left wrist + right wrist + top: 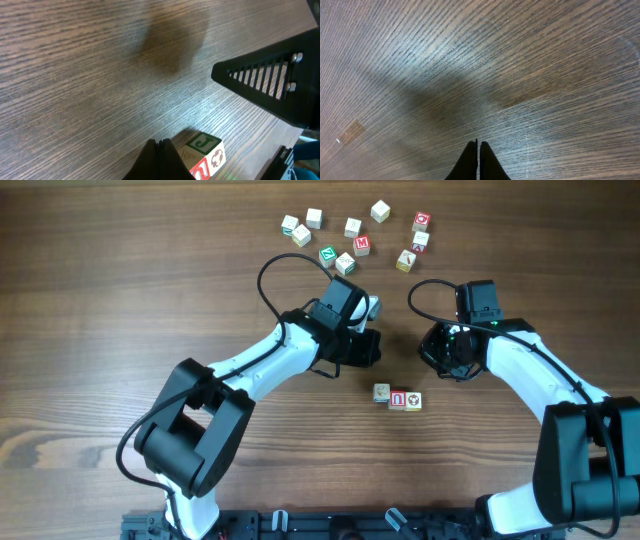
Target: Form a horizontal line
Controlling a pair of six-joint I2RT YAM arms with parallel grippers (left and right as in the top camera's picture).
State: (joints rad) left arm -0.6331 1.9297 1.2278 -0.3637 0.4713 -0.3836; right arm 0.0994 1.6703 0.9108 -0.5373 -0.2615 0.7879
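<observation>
On table [100, 290]: left gripper [364, 348] and right gripper [447, 352] both pinched shut, holding nothing, near row [397, 392] but clear of it. Whitish cube [382, 392], red cube [398, 399], tan cube [413, 400] touching side by side, near table centre. Risks knocking it askew with a low left-arm sweep away.

The dark wood-grain table [120, 300] carries three small letter blocks side by side: whitish cube [381, 392], red-faced cube [398, 398], tan-yellow cube [413, 400]. More letter cubes [353, 227] lie scattered along its far side.
</observation>
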